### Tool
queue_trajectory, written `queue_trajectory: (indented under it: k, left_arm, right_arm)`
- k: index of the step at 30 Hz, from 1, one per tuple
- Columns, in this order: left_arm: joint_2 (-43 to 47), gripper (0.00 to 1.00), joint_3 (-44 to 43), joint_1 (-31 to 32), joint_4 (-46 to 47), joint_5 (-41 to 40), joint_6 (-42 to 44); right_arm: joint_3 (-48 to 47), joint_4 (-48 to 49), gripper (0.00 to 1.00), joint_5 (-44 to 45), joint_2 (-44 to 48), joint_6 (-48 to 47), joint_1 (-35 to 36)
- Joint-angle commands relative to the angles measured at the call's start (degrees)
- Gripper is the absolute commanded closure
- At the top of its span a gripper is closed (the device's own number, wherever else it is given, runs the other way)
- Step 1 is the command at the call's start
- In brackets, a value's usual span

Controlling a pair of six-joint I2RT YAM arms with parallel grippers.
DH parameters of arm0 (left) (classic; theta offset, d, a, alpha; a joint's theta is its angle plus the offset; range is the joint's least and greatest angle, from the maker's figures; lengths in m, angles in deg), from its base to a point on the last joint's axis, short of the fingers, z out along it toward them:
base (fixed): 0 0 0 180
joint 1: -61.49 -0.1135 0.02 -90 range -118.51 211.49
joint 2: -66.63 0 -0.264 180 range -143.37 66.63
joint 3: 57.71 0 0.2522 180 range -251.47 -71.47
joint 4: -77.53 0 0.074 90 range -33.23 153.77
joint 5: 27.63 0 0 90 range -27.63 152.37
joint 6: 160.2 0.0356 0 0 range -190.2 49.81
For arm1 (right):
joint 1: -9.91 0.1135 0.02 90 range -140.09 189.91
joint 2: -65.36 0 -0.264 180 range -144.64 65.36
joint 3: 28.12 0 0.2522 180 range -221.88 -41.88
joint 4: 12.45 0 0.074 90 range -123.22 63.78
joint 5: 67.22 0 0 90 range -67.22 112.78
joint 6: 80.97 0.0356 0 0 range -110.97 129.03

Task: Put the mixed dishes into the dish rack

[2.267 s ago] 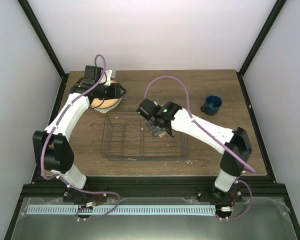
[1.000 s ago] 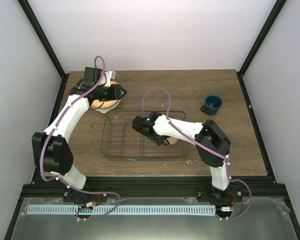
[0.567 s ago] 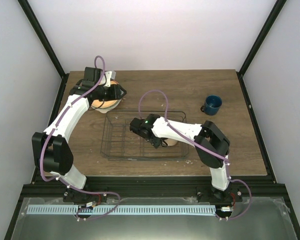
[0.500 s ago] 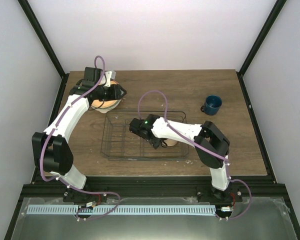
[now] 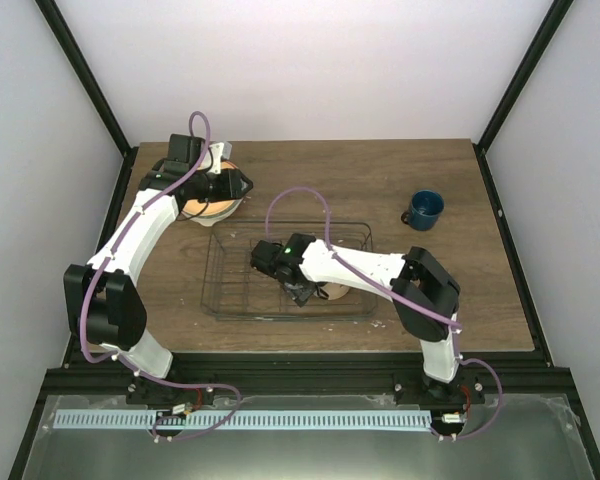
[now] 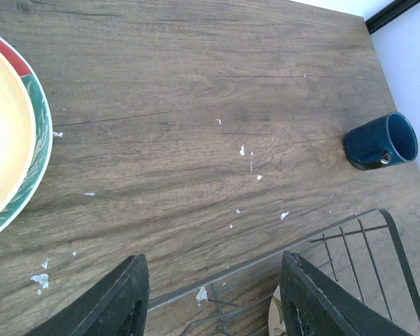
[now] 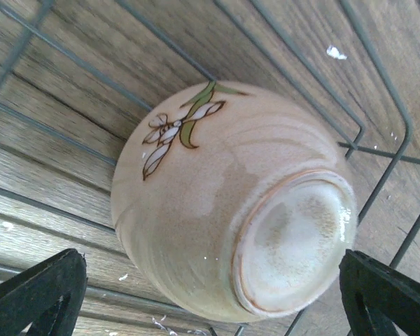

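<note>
In the right wrist view the right gripper (image 7: 211,299) has its fingers spread wide at the lower corners of the frame. The small cream bowl (image 7: 231,203) lies between them, released, foot ring up and tilted on the wires of the dish rack (image 7: 378,162). In the top view this is the centre of the frame, with the bowl (image 5: 337,292) in the right half of the rack (image 5: 230,292). The bowl looks placed, so the step in hand is likely a clean retreat. The jaws should stay wide and lift straight up, clear of the bowl's sides and the divider wires, because a sideways brush could roll the bowl. Farther back, at the upper left of the top view, the left gripper (image 5: 242,183) hovers by the stacked plates (image 5: 212,207). Its fingers (image 6: 122,297) stand part-way apart over bare table (image 6: 196,105), holding nothing. The orange-yellow plate (image 6: 3,140) lies on the red floral plate (image 6: 40,147) at the left edge. The dark blue mug (image 5: 423,209) waits at the upper right, well apart from the rack.
</note>
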Motion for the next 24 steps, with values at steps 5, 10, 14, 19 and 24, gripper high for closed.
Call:
queue_trajectory:
  k: [5, 10, 14, 19, 24]
  left_arm:
    - [-0.7, 0.48, -1.4, -0.2, 0.6, 1.2, 0.6]
    - [-1.4, 0.48, -1.6, -0.2, 1.0, 1.1, 0.4]
    - [-1.9, 0.48, -2.4, -0.2, 0.7, 0.9, 0.7]
    - [-2.7, 0.48, -3.2, -0.2, 0.4, 0.9, 0.9]
    - [-3.6, 0.48, -3.7, -0.2, 0.4, 1.1, 0.9]
  right_arm:
    - [-5.9, -3.9, 0.00, 0.6, 3.1, 0.9, 0.7]
    - [0.3, -1.1, 0.00, 4.1, 2.9, -0.4, 0.6]
    - [2.1, 0.3, 0.00, 5.5, 1.6, -1.3, 0.0]
    - [2.1, 0.3, 0.00, 10.1, 0.6, -0.7, -1.1]
    - [3.2, 2.3, 0.00, 12.5, 0.3, -0.9, -3.9]
